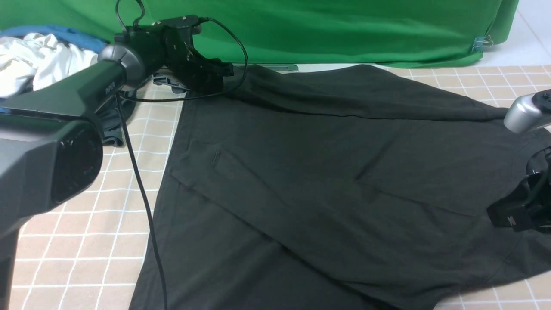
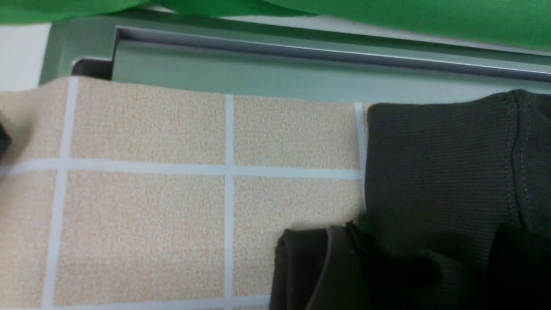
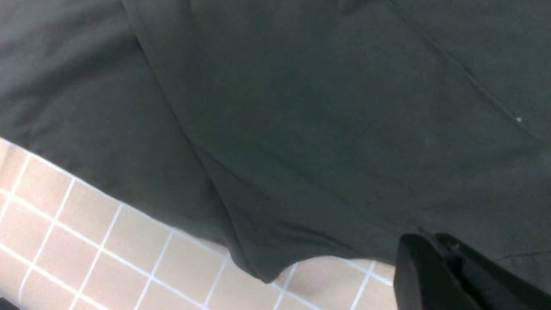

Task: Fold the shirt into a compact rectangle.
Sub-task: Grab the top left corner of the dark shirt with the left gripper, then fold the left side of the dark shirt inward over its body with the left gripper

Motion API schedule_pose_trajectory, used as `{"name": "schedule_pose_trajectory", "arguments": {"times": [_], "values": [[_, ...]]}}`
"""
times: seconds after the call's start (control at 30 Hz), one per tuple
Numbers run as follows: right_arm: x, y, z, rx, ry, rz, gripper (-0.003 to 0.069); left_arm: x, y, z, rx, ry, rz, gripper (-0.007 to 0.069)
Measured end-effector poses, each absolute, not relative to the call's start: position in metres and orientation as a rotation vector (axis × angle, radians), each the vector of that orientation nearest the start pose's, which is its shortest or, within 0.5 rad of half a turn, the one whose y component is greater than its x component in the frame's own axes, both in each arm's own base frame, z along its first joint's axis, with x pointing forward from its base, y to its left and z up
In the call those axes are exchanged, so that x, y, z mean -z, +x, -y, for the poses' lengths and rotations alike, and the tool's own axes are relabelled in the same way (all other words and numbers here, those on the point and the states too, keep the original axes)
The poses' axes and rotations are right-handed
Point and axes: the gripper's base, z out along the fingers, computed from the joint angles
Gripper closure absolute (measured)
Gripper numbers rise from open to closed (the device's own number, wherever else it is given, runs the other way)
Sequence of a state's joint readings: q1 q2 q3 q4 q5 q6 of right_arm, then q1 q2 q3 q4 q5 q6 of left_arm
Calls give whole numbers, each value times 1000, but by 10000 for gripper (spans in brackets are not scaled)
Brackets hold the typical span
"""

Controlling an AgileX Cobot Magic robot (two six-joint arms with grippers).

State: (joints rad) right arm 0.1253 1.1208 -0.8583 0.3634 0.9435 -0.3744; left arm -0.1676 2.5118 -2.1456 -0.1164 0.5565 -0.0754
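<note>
The left pincer [image 1: 219, 71] is low over the far left corner of the shirt [image 1: 327, 172]. In the left wrist view its fingers [image 2: 318, 267] stand wide apart, with a bunched bit of the stitched hem lying loose in the gap between them. That hem corner ends right at the far edge of the surface [image 1: 77, 224], where a grey metal rail [image 2: 301, 73] runs along under the green backdrop [image 1: 344, 26].

The right pincer [image 1: 506, 213] is at the right side of the shirt, over the dark cloth, with its jaws closed together. The right wrist view shows one dark finger low against the fabric. I cannot tell whether any cloth is pinched in it.

Between the two pincers the shirt lies spread across the checked tan surface and covers most of its middle. One broad flap is folded over the body, and its edge runs on a slant from the left side down toward the near right. A fold of fabric hangs a little off the surface by the right pincer's near side, and bare tan squares show past it.

Out to the left, a black cable [image 1: 142, 193] hangs down from the left arm and crosses over the shirt's near left edge. A small dark garment [image 1: 109, 125] lies beside it, with a heap of white clothes [image 1: 38, 60] and a blue cloth [image 1: 64, 32] behind it.
</note>
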Motion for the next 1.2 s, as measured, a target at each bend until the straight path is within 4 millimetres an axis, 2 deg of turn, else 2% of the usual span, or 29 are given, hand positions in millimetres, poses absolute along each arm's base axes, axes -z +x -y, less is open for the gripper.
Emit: {"name": "schedule_pose_trajectory", "arguments": {"times": [0.1, 0.13, 0.17, 0.23, 0.3, 0.4, 0.6, 0.73, 0.93, 1.07, 1.2], "values": [[-295, 198, -51, -377, -461, -2590, 622, -142, 550, 100, 220, 76, -2410, 279], [-295, 198, -51, -377, -461, -2590, 622, -142, 550, 102, 209, 121, -2407, 343], [-295, 198, -51, -377, -461, -2589, 622, -142, 550, 102, 208, 126, -2406, 352], [-295, 199, -51, -376, -460, -2587, 622, -144, 549, 109, 194, 191, -2397, 488], [-295, 199, -51, -376, -460, -2587, 622, -147, 549, 111, 186, 213, -2393, 561], [-295, 199, -51, -376, -460, -2587, 622, -154, 547, 111, 180, 226, -2393, 575], [-295, 199, -51, -377, -456, -2588, 620, -187, 537, 110, 177, 249, -2423, 584], [-295, 199, -51, -377, -456, -2588, 618, -232, 524, 108, 176, 262, -2404, 587], [-295, 199, -51, -376, -455, -2585, 617, -285, 496, 103, 177, 290, -2453, 587], [-295, 199, -51, -374, -451, -2579, 617, -296, 477, 101, 177, 320, -2581, 587], [-295, 200, -51, -373, -450, -2578, 616, -293, 462, 99, 192, 338, -2695, 587]]}}
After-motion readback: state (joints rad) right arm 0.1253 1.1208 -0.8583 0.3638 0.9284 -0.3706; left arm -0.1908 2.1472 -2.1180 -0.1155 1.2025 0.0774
